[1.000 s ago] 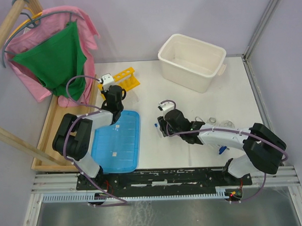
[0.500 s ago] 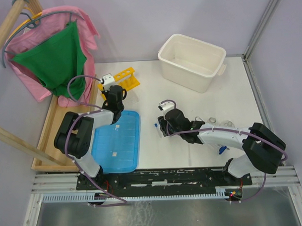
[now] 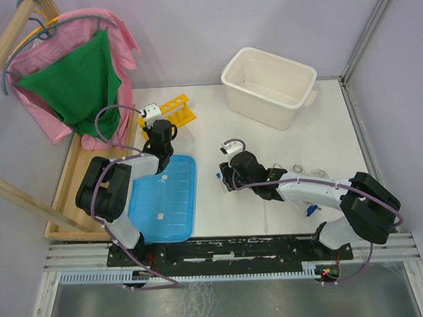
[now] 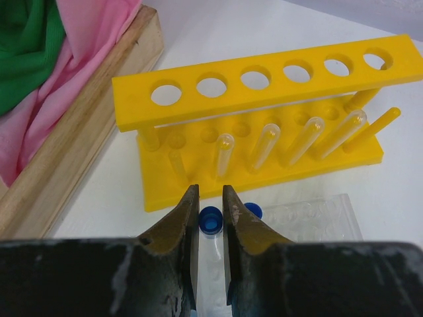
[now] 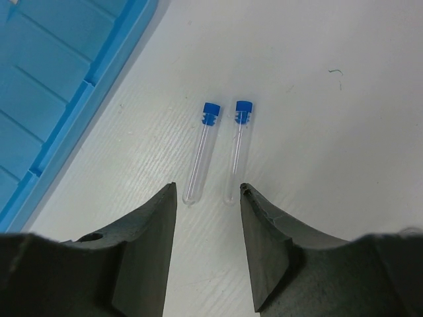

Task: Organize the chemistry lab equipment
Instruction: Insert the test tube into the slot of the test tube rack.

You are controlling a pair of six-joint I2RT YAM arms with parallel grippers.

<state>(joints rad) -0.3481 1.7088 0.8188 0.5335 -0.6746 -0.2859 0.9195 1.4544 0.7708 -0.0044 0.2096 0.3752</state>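
The yellow tube rack stands just ahead of my left gripper, with several clear tubes upright in its front row. That gripper is shut on a blue-capped tube, cap pointing up. A second blue cap peeks out behind its right finger. In the top view the left gripper sits below the rack. My right gripper hangs open over two blue-capped tubes that lie side by side on the table, touching neither. Small glass flasks lie beside the right forearm.
A flat blue ribbed lid lies between the arms, its edge to the left of the two tubes. The white tub stands at the back right. A wooden frame with pink and green cloth borders the rack's left. A clear plastic tray lies by the rack.
The right gripper has stayed in place and its jaws have spread a little wider. The left arm has hardly moved.
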